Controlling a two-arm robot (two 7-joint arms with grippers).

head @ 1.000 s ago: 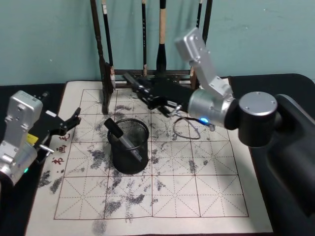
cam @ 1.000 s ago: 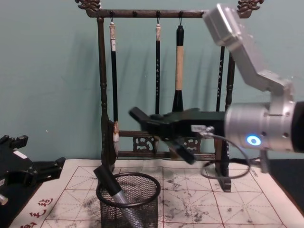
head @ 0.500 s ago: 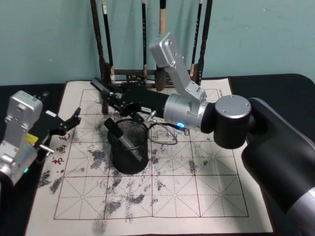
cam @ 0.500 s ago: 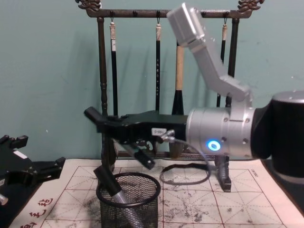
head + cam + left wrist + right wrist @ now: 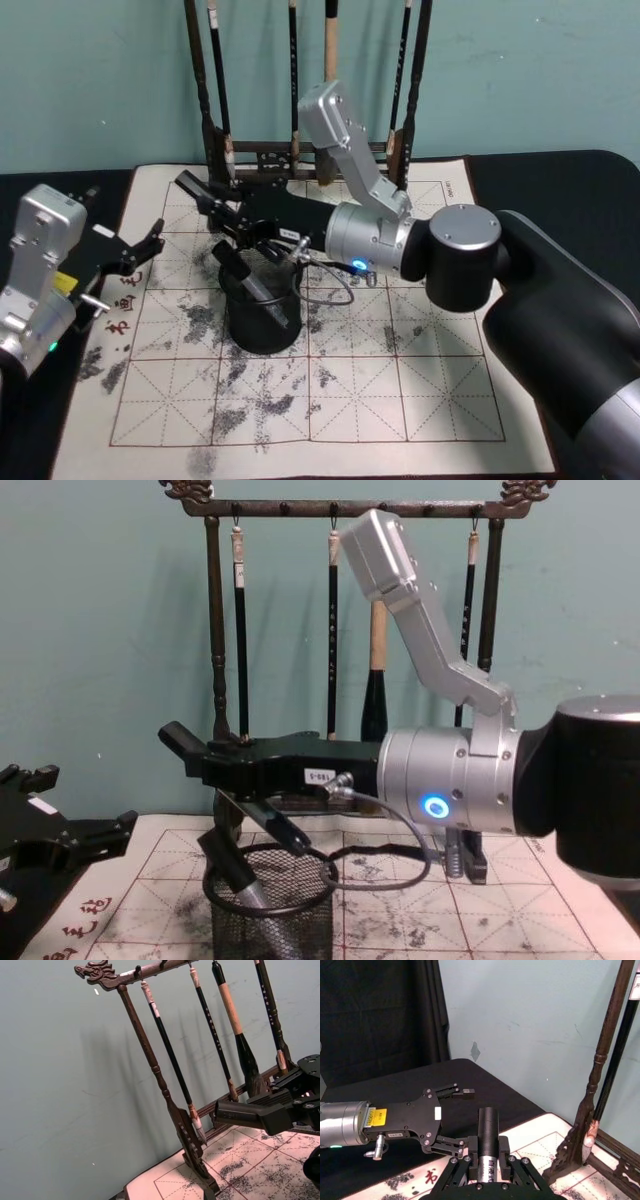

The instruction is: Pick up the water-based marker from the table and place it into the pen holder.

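Left end effector (image 5: 150, 248): parked at the left edge of the gridded paper mat (image 5: 400, 380), well apart from the work, fingers spread and holding nothing.
Water-based marker (image 5: 241, 272): held in the right gripper, above the pen holder; another marker is already inside, leaning with its black cap poking up over the left side of the rim and its grey barrel slanting down into the mesh.
Pen holder (image 5: 262, 335): upright on the mat on the table (image 5: 560, 170), left of centre.
Right end effector (image 5: 220, 215): reaches in from the right and hovers just above the holder's mouth with its fingers closed on the marker. In the chest view the held marker's lower end angles down toward the rim, just beside the other marker's cap.
Step in hand: by my reading the marker is still held, and what is left is lowering it into the holder and letting go.
Doing it well: once the marker is in and released, rise first, then draw back to the right. A sideways pull risks hooking the lower finger on the rim or the cap and tipping the light holder.
Cable (image 5: 390, 865): loops low beside the holder, so watch that it does not drag on the rim.
Brush rack (image 5: 210, 130): close behind, so keep the retreat away from its posts.
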